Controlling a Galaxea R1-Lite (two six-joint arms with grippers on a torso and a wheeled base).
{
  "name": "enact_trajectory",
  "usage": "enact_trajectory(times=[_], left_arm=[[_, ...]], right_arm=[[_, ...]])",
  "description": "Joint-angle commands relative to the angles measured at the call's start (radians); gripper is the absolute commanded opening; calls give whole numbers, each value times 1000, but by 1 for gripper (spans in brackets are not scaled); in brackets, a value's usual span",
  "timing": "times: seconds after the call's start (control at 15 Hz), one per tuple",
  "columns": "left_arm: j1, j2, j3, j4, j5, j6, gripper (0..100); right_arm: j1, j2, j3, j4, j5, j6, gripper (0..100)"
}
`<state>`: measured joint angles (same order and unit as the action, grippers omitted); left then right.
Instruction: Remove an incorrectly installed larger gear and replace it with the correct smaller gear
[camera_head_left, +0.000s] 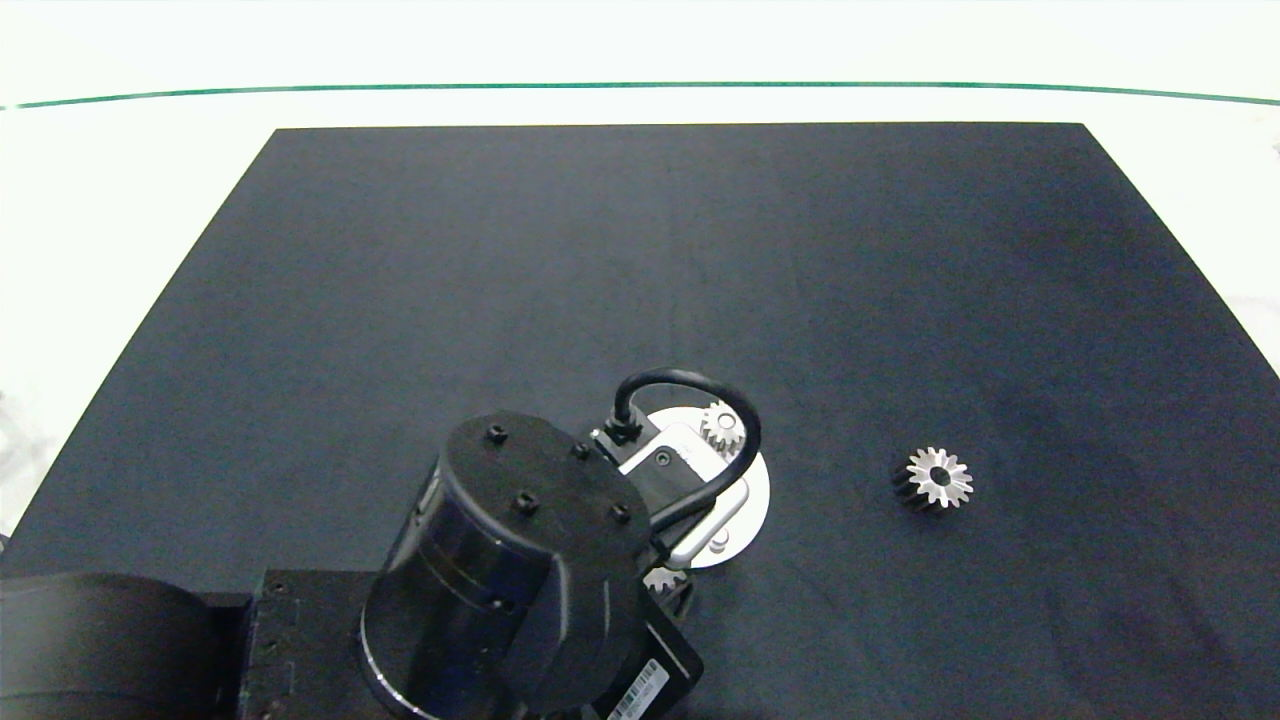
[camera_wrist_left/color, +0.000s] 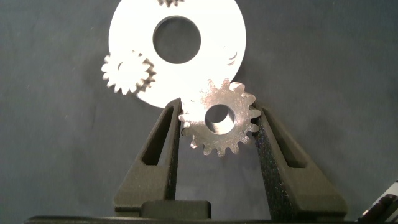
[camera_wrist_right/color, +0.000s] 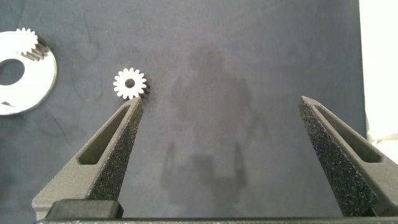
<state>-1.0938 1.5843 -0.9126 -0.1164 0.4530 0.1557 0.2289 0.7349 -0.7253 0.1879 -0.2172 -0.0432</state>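
The left gripper (camera_wrist_left/color: 219, 134) is seen over the white disc plate (camera_head_left: 752, 500) near the mat's front-centre, and a gear is clamped between its two fingers (camera_wrist_left/color: 163, 146) — this is the smaller gear (camera_wrist_left/color: 219, 119), silver, w/ long splayed teeth and a round bore. In the left wrist view the gear is pinched on opposite sides by the foam pads, and it overlaps the plate's edge; whether it is touching the plate or held just above it cannot be told. In the head view most of the plate is covered by the left arm and its wrist camera, w/ a looped black cable (camera_head_left: 700, 420) arching over it.

Two short-toothed gears are seen on the plate in the left wrist view: one at the rim (camera_wrist_left/color: 127, 71), the other only partly visible at the far edge. The plate's large centre hole (camera_wrist_left/color: 177, 42) is uncovered.

The larger gear (camera_head_left: 938, 477) lies flat on the black mat (camera_head_left: 500, 260), well apart from the plate, toward the robot's right. It is also seen in the right wrist view, just beyond one finger (camera_wrist_right/color: 109, 155) of the right gripper (camera_wrist_right/color: 224, 112) — not touched. The right gripper's fingers are spread wide, nothing between them, above bare mat.
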Motion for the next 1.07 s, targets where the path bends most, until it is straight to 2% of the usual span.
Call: enact_trajectory(times=[0.07,0.2,0.47,0.53,1.07], left_arm=[[-12,45,-48,23,3,1,13],[-18,80,-72,35,7,-2,13],[-23,157,-138,35,10,-2,13],[-28,172,-150,35,19,-2,13],[-44,264,-226,34,19,-1,13]], right_arm=[[-2,11,10,-1,-1,29,100],[-2,12,18,-1,1,45,100],[-7,12,21,-1,-1,46,100],[-7,11,29,-1,-1,46,100],[-7,4,41,-1,-1,48,100]])
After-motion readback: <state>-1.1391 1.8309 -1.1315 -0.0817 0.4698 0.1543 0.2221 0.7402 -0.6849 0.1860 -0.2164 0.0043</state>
